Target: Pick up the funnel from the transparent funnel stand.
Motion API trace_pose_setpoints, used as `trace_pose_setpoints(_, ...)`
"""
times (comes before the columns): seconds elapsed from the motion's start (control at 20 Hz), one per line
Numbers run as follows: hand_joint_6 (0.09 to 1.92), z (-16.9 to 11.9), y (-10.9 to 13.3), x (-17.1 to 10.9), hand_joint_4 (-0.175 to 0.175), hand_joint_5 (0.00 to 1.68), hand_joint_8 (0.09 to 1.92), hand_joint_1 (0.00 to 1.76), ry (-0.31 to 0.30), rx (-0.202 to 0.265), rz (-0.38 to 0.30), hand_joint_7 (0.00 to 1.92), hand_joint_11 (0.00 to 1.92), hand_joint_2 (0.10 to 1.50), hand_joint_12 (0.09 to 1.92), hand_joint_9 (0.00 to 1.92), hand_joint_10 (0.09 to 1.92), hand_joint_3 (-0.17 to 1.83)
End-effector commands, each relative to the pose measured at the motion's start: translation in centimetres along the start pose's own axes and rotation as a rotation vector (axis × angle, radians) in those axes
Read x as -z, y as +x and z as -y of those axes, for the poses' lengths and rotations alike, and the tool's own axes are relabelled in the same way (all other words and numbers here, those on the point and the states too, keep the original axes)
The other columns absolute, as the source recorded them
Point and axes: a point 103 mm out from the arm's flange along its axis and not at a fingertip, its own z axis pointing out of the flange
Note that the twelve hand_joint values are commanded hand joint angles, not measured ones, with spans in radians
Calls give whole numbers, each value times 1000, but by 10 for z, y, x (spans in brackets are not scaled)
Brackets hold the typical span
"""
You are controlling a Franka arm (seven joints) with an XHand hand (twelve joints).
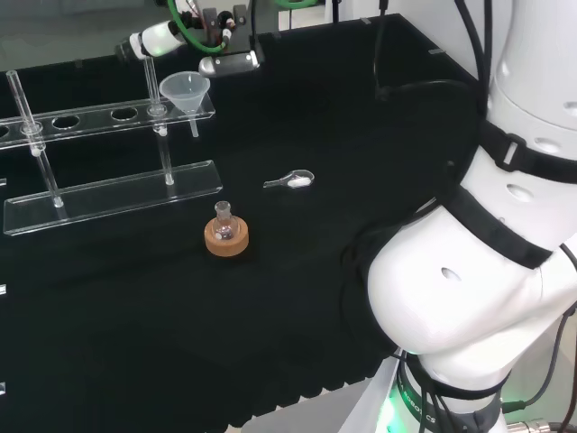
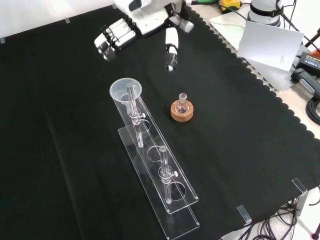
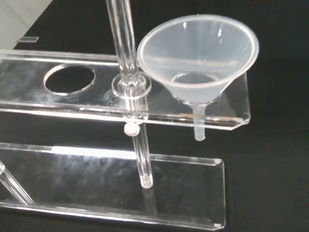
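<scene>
My hand [image 2: 142,22] hangs open, fingers relaxed, short of the funnel [image 2: 125,90], which sits in the end hole of the clear funnel stand [image 2: 165,172]. Looks like light, slick thin plastic, so I'd pinch the cone's rim

Robot hand [image 2: 131,26] raised above the cloth, fingers straight, holding nothing

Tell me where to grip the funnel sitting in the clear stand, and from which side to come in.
Grip the funnel by its wide cone rim, which stands proud above the stand's top shelf; the stem hangs through the end hole. Come from above and from the stand's open end, where the hand is, since a post rises beside the funnel on the other side.
</scene>
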Motion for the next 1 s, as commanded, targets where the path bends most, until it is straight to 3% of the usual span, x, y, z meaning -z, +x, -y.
trace_pose_setpoints(0.05,87,-18,18,-18,23,0,87,207,18,7,3,0,23,645,87,0,87,88)
trace_pose_setpoints(0.7,87,-47,12,-49,21,0,87,216,74,-44,6,0,29,650,87,0,87,81)
trace_pose_setpoints(1.0,87,-51,7,-56,20,0,87,224,88,-57,18,0,0,682,278,0,87,14)
